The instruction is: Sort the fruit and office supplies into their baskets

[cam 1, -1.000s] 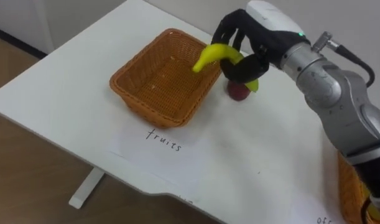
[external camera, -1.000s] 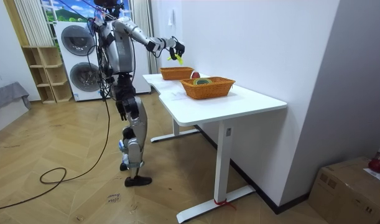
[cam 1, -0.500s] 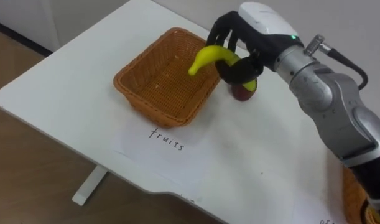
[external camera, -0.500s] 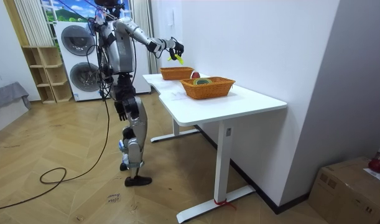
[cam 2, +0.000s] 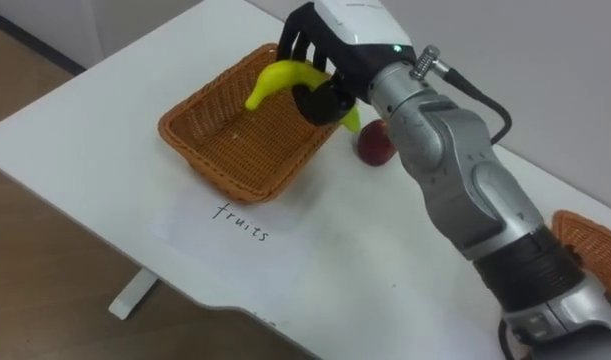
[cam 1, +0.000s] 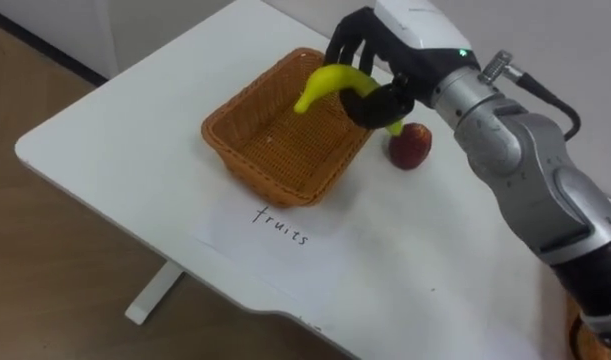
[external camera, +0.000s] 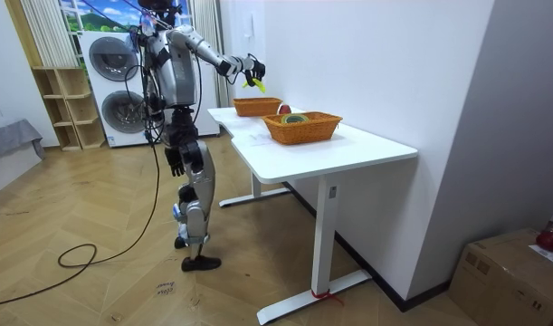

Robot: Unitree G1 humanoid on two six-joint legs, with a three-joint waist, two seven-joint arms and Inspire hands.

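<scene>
**Left eye view.** The right hand (cam 1: 385, 68) has its fingers curled round a yellow banana (cam 1: 323, 84). We see it held above the far right rim of the wicker basket (cam 1: 235, 140). A red apple (cam 1: 410, 146) lies on the white table (cam 1: 125, 130) just right of the basket. A handwritten sheet (cam 1: 275, 222) lies on its near side.

**Room view.** The robot stands at the table's long side. Its left hand (external camera: 174, 161) hangs by the hip, and we cannot tell its state. A second basket (external camera: 303, 127) stands on the table to the room view's right of the first.

**Right eye view.** The banana's free tip points left over the basket's inside.
</scene>
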